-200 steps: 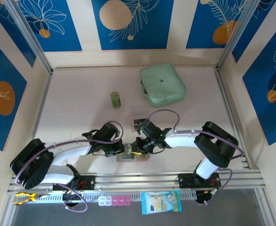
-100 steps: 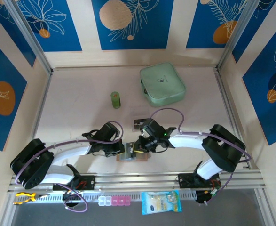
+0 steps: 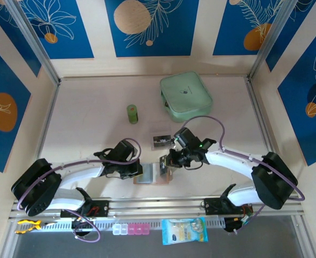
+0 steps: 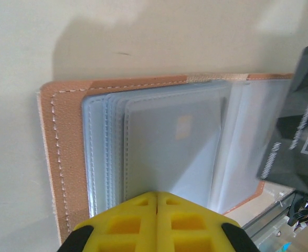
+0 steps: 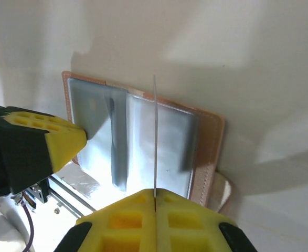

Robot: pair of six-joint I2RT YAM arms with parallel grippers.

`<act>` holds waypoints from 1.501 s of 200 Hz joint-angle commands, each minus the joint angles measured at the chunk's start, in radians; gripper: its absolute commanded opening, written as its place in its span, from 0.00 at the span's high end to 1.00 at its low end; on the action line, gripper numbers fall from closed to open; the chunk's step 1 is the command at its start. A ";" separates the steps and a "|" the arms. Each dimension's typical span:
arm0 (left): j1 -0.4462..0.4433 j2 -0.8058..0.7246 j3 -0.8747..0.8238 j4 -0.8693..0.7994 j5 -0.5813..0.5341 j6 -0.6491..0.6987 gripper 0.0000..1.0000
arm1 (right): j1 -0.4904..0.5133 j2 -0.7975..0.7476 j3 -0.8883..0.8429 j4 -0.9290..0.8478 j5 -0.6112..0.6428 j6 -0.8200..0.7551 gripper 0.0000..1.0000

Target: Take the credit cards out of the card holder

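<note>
Near the front edge of the counter (image 3: 93, 129), between the two arms, the card holder (image 3: 152, 179) lies open, its tan leather border framing grey-clear sleeves. The left jaws are closed tight with nothing between them, their yellow tip resting on the holder's left page. The right jaws are clamped on a dark card (image 4: 300, 131), held on edge just above the right page. Another card (image 3: 160, 141) lies in a clear plastic tray just beyond the holder. A mint-green case (image 3: 185, 97) sits well apart at the back.
</note>
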 commanded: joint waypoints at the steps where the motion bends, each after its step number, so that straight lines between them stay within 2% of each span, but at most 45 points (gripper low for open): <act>1: -0.006 -0.014 -0.011 0.000 -0.005 -0.017 0.94 | -0.038 -0.041 0.082 -0.145 0.007 -0.218 0.95; 42: -0.006 -0.018 0.017 -0.006 -0.012 -0.018 0.90 | -0.076 0.002 0.237 -0.318 0.006 -0.677 0.96; 89: -0.006 -0.062 0.018 -0.029 -0.032 -0.027 0.88 | -0.066 0.114 0.472 -0.529 0.175 -1.199 1.00; 108: -0.005 -0.083 0.013 -0.043 -0.042 -0.029 0.88 | -0.060 0.173 0.535 -0.563 0.254 -1.352 1.00; 135: -0.004 -0.107 0.007 -0.064 -0.048 -0.027 0.88 | -0.065 0.279 0.658 -0.626 0.278 -1.512 1.00; 182: -0.003 -0.155 -0.018 -0.071 -0.061 -0.048 0.87 | -0.107 0.459 0.868 -0.702 0.248 -1.626 1.00; 214: 0.000 -0.161 -0.025 -0.082 -0.067 -0.045 0.87 | -0.108 0.546 0.951 -0.717 0.224 -1.671 1.00; 300: 0.012 -0.163 -0.042 -0.075 -0.059 -0.050 0.87 | -0.116 0.664 0.991 -0.782 0.171 -1.684 1.00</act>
